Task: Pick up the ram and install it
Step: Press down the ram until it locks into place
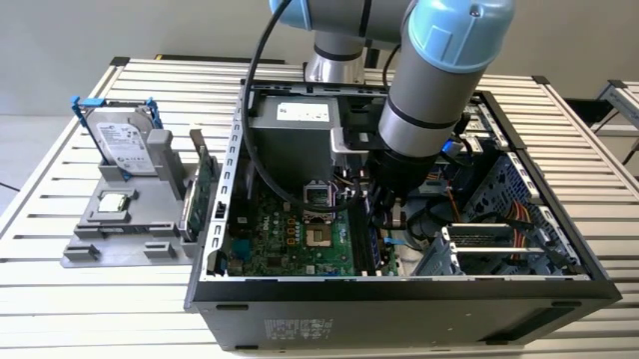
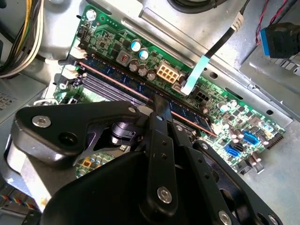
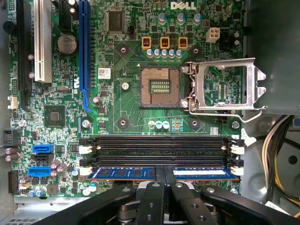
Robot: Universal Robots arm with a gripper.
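progress: we judge the long thin blue-labelled ram stick (image 3: 161,173) in the slot nearest the black gripper (image 3: 164,180); seating unconfirmed | tool: fingers closed on its top edge | board: large green motherboard (image 3: 126,112)

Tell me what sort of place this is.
Likely a robotics lab bench for computer assembly: an open computer case on a slatted metal table, a grey fixture holding spare parts, and the gripper at the ram.
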